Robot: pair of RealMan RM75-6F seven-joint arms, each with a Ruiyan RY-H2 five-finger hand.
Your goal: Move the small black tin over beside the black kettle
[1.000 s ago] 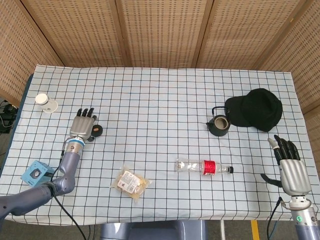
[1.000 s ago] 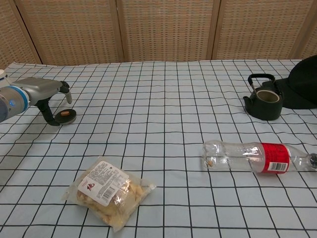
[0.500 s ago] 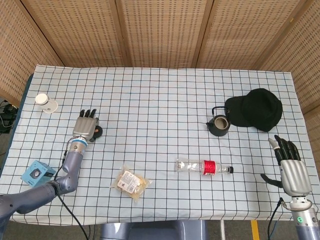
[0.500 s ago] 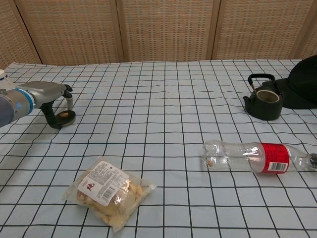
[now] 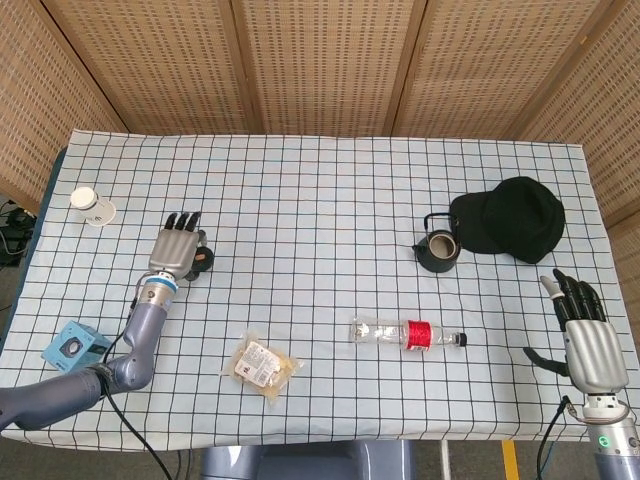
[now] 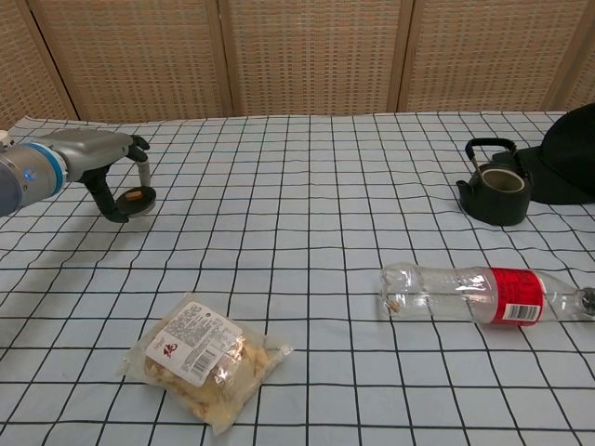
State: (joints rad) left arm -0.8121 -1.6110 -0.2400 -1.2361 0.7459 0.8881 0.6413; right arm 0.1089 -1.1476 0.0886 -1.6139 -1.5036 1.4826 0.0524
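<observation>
The small black tin [image 6: 139,197] [image 5: 204,258] is round and flat with an orange patch on top. My left hand [image 6: 102,172] [image 5: 177,251] pinches it between thumb and a finger at the table's left side, a little above the cloth. The black kettle [image 6: 494,191] [image 5: 438,251] stands far off at the right, lid off, handle up. My right hand [image 5: 585,335] hovers at the table's near right corner with fingers spread and nothing in it; the chest view does not show it.
A black cap [image 5: 510,218] [image 6: 572,153] lies right beside the kettle. A clear bottle with a red label [image 6: 474,293] [image 5: 405,333] lies on its side, and a snack bag [image 6: 204,358] [image 5: 262,365] lies front left. A white cup [image 5: 90,203] and a blue block [image 5: 72,347] sit at the left edge.
My left hand has closed thumb and finger on the tin, raised it slightly off the cloth and shifted it a little to the right. The right hand has barely moved.
</observation>
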